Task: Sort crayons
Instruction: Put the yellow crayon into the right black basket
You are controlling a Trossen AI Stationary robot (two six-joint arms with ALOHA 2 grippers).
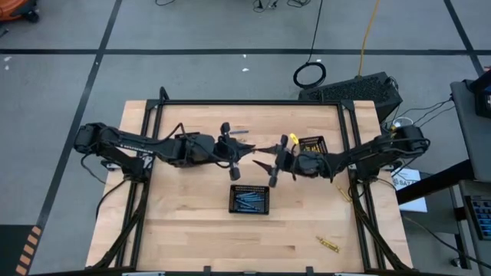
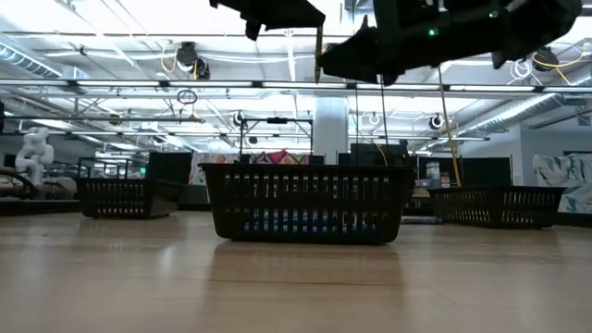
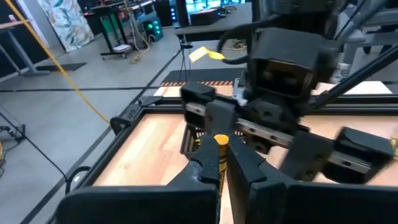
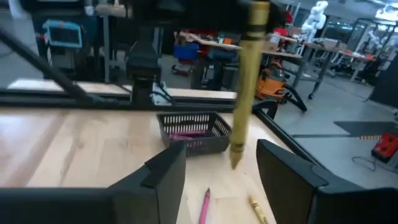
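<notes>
A yellow crayon (image 4: 244,87) hangs upright above the middle of the table, in my left gripper (image 3: 221,163), which is shut on it. My right gripper (image 4: 222,157) faces it from the table's right, open. Its two fingers stand on either side of the crayon's lower tip without touching it. In the high view the two grippers meet tip to tip over the far half of the table (image 1: 259,157). Under them a black tray (image 1: 250,198) holds blue crayons. My left gripper pinches the yellow crayon near its upper end (image 3: 221,144) between its two fingers. The fingers come roughly level from the table's left and lie across the crayon. The crayon hangs upright below them, its pointed tip (image 4: 236,160) down, clear of the table.
A second black tray (image 1: 311,143) with yellow crayons stands at the far right, and a third (image 4: 194,132) with pink ones behind the left arm. Loose crayons lie on the wood at the right (image 1: 327,244) (image 1: 343,192) and below my right gripper (image 4: 204,208).
</notes>
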